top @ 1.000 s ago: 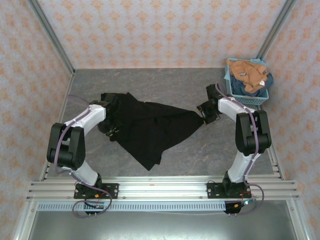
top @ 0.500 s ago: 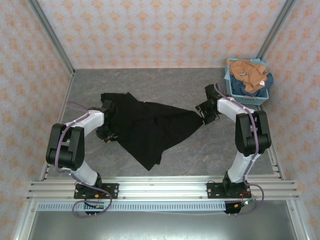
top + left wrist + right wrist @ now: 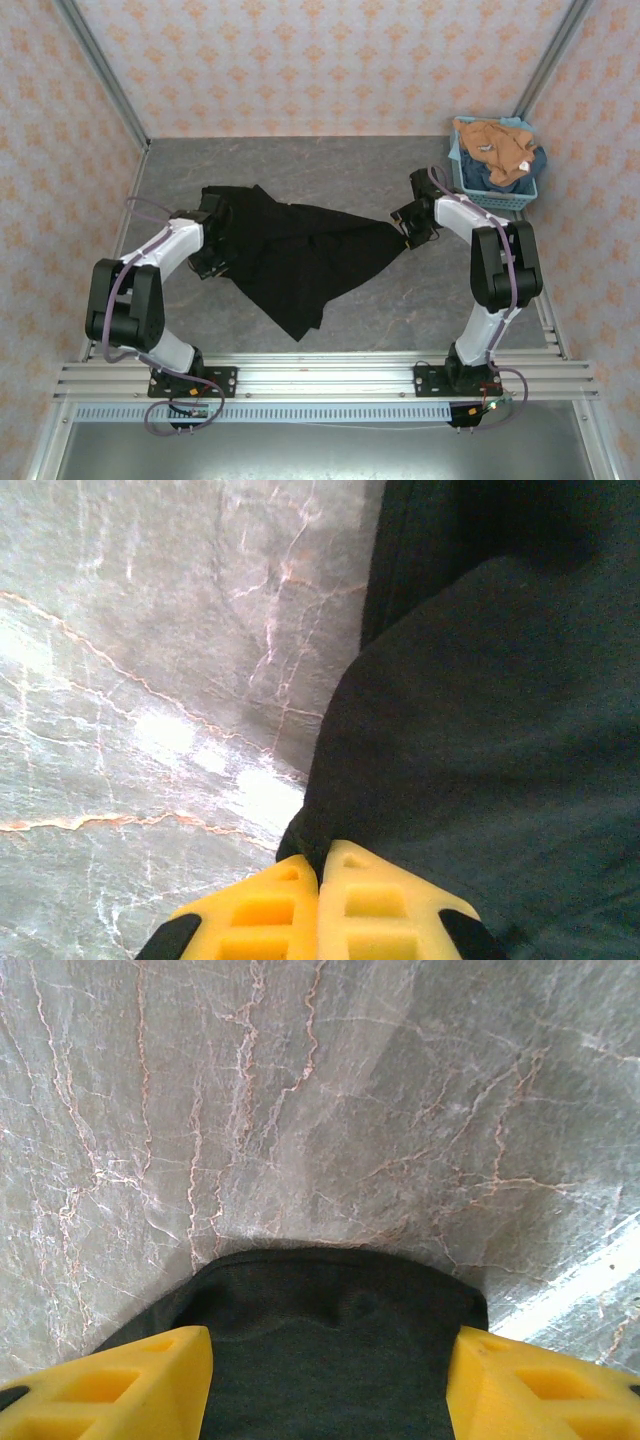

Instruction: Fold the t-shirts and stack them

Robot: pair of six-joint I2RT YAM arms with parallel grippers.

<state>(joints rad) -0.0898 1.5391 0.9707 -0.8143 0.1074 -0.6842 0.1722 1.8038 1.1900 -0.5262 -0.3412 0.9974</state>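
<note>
On table (image 3: 350,165) — black tee (image 3: 290,255) lengthwise left-to-right

Left gripper (image 3: 320,860) pads pressed together, right gripper (image 3: 330,1360) fingers spread wide, both arms bent, reaching inward.

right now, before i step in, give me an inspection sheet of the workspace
surface: grey marble table, bare apart from the items below
job's things: black shirt spread crumpled mid-table, not folded; orange shirt and blue shirt heaped in the basket
clutter: nothing seen besides the basket, at the far right corner
grippers: left gripper shut on the black shirt's left edge; right gripper open, straddling its right tip
cables: purple cables run along both arms and loop at the bases
surroundings: patterned walls on three sides; metal rail at the near edge
</note>
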